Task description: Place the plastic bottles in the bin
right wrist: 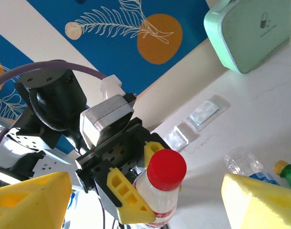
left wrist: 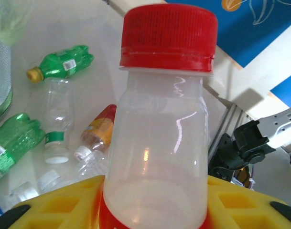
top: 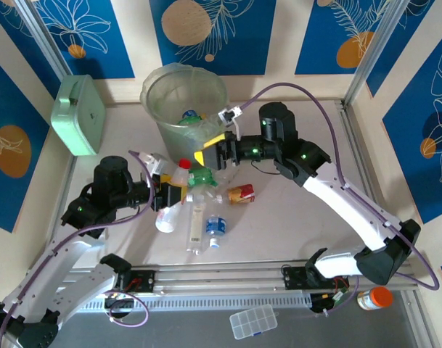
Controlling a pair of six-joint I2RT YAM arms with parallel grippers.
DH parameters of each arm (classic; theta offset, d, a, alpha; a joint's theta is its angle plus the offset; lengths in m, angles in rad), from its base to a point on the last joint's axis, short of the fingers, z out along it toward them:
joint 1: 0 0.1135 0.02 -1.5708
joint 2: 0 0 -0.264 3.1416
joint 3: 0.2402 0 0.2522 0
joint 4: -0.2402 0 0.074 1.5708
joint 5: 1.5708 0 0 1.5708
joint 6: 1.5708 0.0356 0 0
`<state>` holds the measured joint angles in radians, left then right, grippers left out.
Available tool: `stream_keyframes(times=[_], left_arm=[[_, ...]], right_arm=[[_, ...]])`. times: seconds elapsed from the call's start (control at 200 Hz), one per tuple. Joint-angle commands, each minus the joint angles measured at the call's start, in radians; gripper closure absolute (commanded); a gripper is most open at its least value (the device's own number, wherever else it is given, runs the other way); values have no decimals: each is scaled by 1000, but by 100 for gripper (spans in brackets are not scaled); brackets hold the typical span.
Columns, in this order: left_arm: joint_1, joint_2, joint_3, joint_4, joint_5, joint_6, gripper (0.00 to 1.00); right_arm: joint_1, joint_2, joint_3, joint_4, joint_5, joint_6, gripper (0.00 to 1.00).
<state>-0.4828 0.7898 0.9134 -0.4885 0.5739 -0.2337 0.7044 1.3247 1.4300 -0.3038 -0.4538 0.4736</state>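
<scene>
- The left pincer point(top: 176, 194) is clamped on a milky-white bottle with a red cap point(top: 183, 165). Its yellow fingers point(left wrist: 64, 202) press the bottle's middle from both sides, and the bottle is raised off the surface point(top: 293, 217).
- In the left wrist view the held bottle's upper body is bare plastic. A red band shows at the bottom edge, with no writing I can read.
- The right pincer point(top: 208, 148) hangs just in front of the bin point(top: 159, 90), its fingers point(right wrist: 30, 200) spread wide with nothing between them.
- A green bottle point(top: 202, 177) lies just below the right pincer, close beside the held bottle.
- More bottles lie loose nearer the arms: one with a red-and-yellow label point(top: 241, 193), a long clear one point(top: 197, 226) and a blue-labelled one point(top: 215, 230). The print on all of them is too small to read.
- The bin stands at the far edge of the surface, with a green, blue-capped bottle point(top: 190, 116) inside.
- The mint-green box point(top: 79, 114) leans at the far left and bears a capsule symbol point(right wrist: 262, 22).
- Two blister packs point(right wrist: 202, 114) lie flat on the surface near the mint-green box.
- The right half of the surface, under the right arm, is bare.
- A metal rail point(top: 228, 275) bounds the near edge.
- Beyond the rail lie an orange-lidded jar point(top: 373, 297) and a clear compartment case point(top: 253, 321).
</scene>
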Motion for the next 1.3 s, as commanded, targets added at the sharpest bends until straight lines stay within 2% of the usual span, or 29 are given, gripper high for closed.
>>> stream_keyframes(times=[0.0, 0.44, 0.695, 0.85, 1.11, 1.21, 1.295], left_arm=[[-10, -5, 7, 74, 61, -1, 56], [-17, -17, 4, 102, 70, -10, 59], [-22, -18, 2, 98, 72, -10, 60], [-25, -18, 3, 94, 74, -11, 60], [-30, -20, 1, 99, 71, -19, 60], [-31, -24, 1, 103, 67, -20, 54], [-31, -39, -5, 115, 54, -24, 43]], right_arm=[[4, 43, 31, -1, -26, 4, 16], [58, 112, 44, 55, -97, 60, 20], [85, 132, 53, 60, -97, 65, 29], [98, 143, 65, 57, -93, 63, 41], [99, 139, 69, 40, -85, 53, 80], [99, 134, 71, 36, -81, 48, 91], [98, 129, 75, 29, -71, 44, 93]])
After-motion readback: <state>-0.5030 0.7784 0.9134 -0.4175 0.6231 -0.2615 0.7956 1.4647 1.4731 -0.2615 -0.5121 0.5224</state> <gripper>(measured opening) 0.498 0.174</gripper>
